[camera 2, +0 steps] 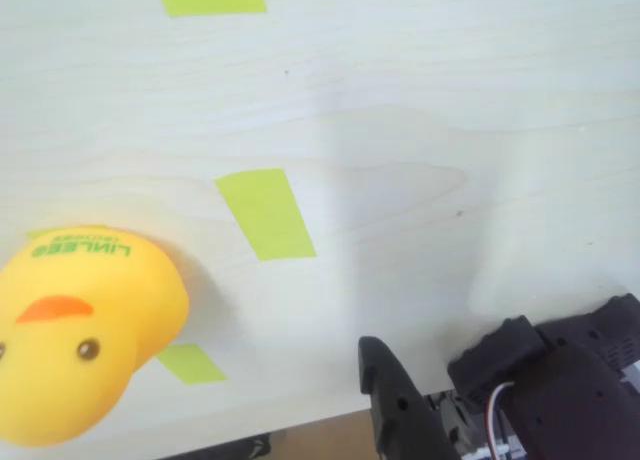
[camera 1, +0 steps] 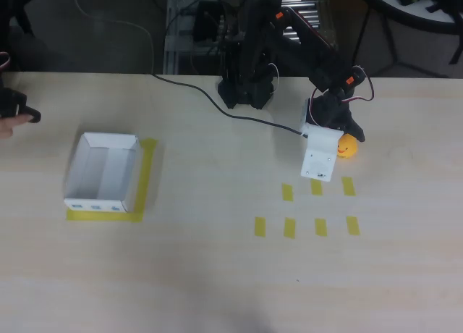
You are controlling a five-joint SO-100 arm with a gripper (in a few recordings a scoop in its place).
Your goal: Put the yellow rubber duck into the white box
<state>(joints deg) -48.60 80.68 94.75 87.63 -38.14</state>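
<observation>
We find the counter (camera 1: 217,275) largely bare, with the white box (camera 1: 78,165) empty on its yellow tape frame (camera 1: 147,175) at the overhead view's left. Well apart, at right, our pincer (camera 1: 340,141) sits beside the yellow rubber duck (camera 1: 348,147), not yet gripping it (it gapes fully open). Grasp, carry and drop all remain. Small tape strips (camera 1: 317,226) lie flat; nothing blocks the route.
</observation>
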